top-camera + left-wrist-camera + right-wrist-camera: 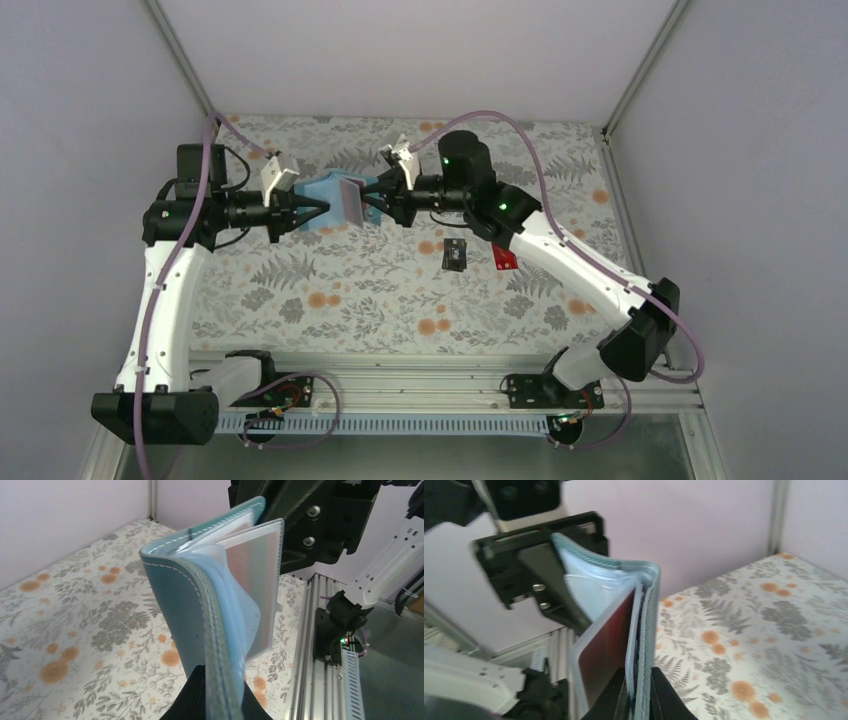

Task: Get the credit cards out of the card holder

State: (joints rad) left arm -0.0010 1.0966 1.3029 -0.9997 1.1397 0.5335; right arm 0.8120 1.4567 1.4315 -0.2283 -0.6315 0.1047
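Card holder (180, 605), teal, held above the cloth (380, 290), clamped by left gripper (222, 695), pinched on cover and leaf by right gripper (640, 690); sleeved card (606, 645) is best nipped alone and drawn straight out.

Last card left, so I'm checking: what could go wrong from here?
1. The right gripper has its jaws around cover and pocket layers of the card holder, and the sleeved card seems outside them. Pulling may tug the holder, not the card.
2. The left gripper pinches only an edge, so the holder could slip out midair.
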